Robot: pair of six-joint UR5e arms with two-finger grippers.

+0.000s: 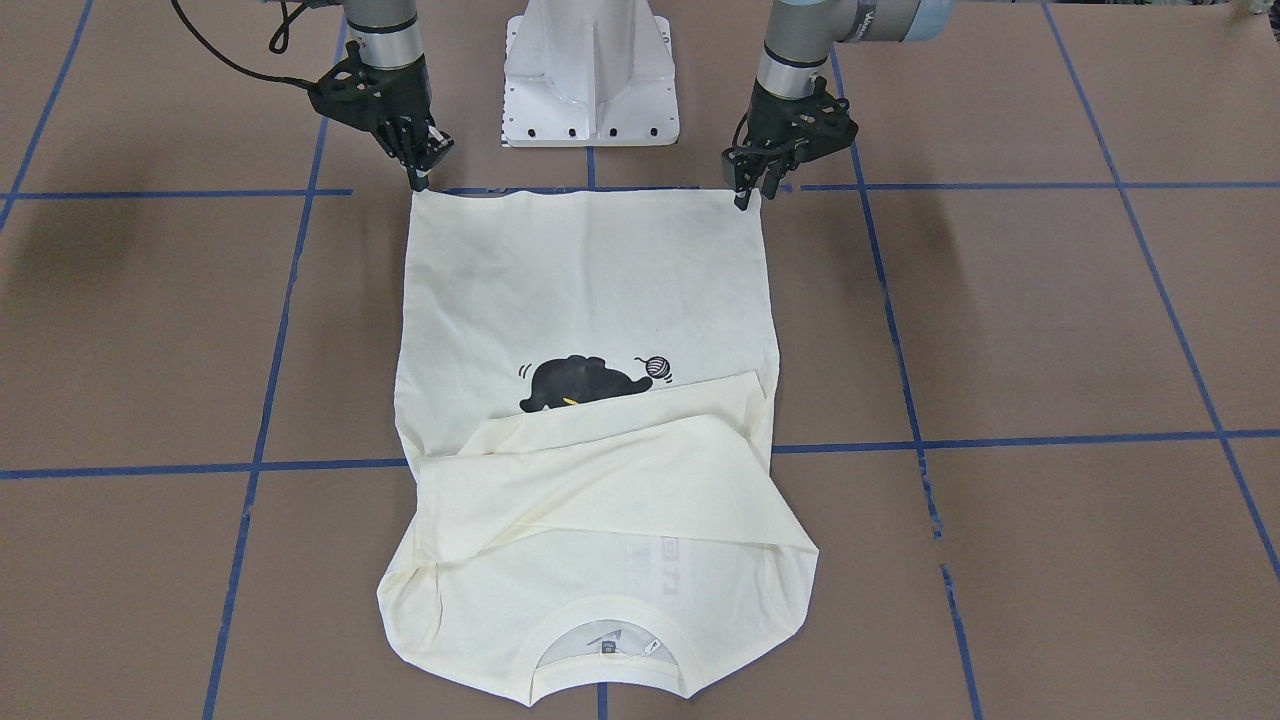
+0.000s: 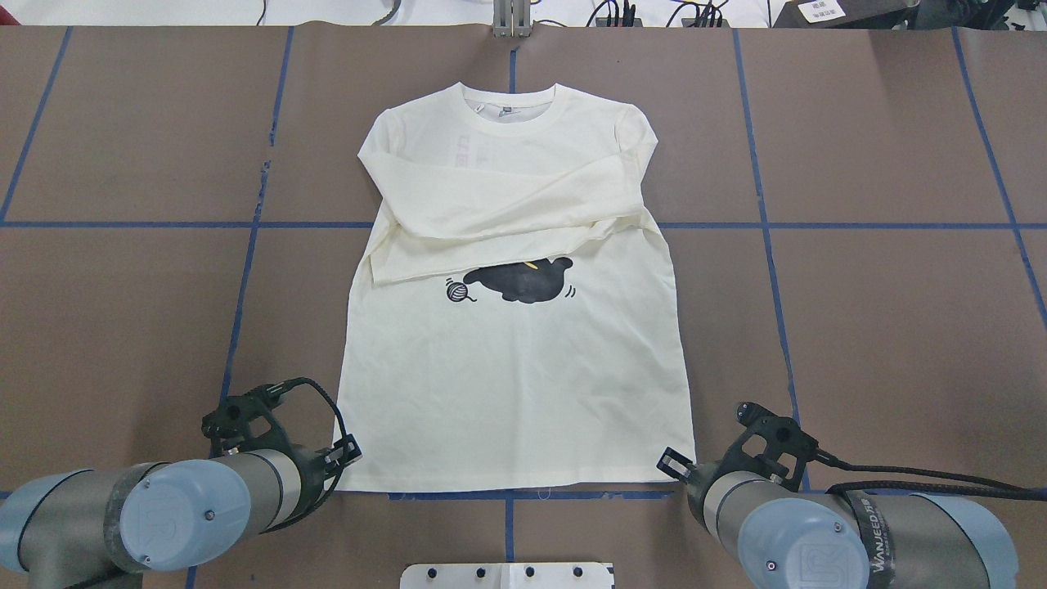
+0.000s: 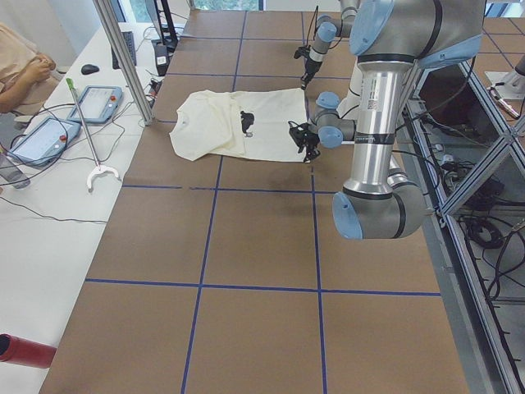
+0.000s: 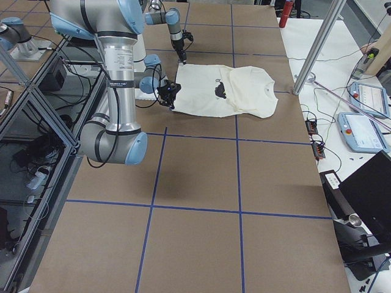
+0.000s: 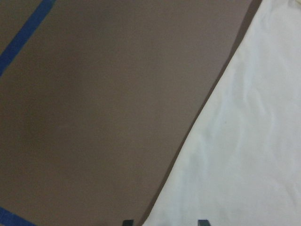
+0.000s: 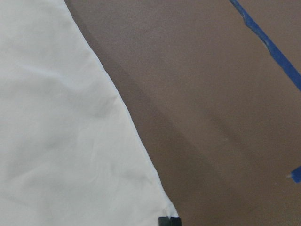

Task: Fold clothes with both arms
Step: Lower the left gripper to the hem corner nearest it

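Observation:
The cream T-shirt [image 1: 590, 280] [image 2: 515, 368] lies flat and face up, collar away from the robot. Both sleeves are folded across the chest above the black cat print [image 2: 523, 280]. My left gripper [image 1: 748, 198] [image 2: 343, 458] stands at one hem corner. In the left wrist view its two fingertips [image 5: 127, 221] are apart, open, with the shirt's side edge [image 5: 244, 155] between them. My right gripper [image 1: 420, 180] [image 2: 672, 465] is at the other hem corner. The right wrist view shows one dark tip [image 6: 168, 220] on that corner, shut on the cloth [image 6: 61, 141].
The white pedestal base [image 1: 590, 90] stands just behind the hem. Blue tape lines [image 1: 300, 300] grid the brown table. A side bench holds tablets [image 3: 98, 103], a metal post [image 3: 123, 57] and a red cylinder [image 3: 25, 349]. A person [image 3: 20, 70] sits there.

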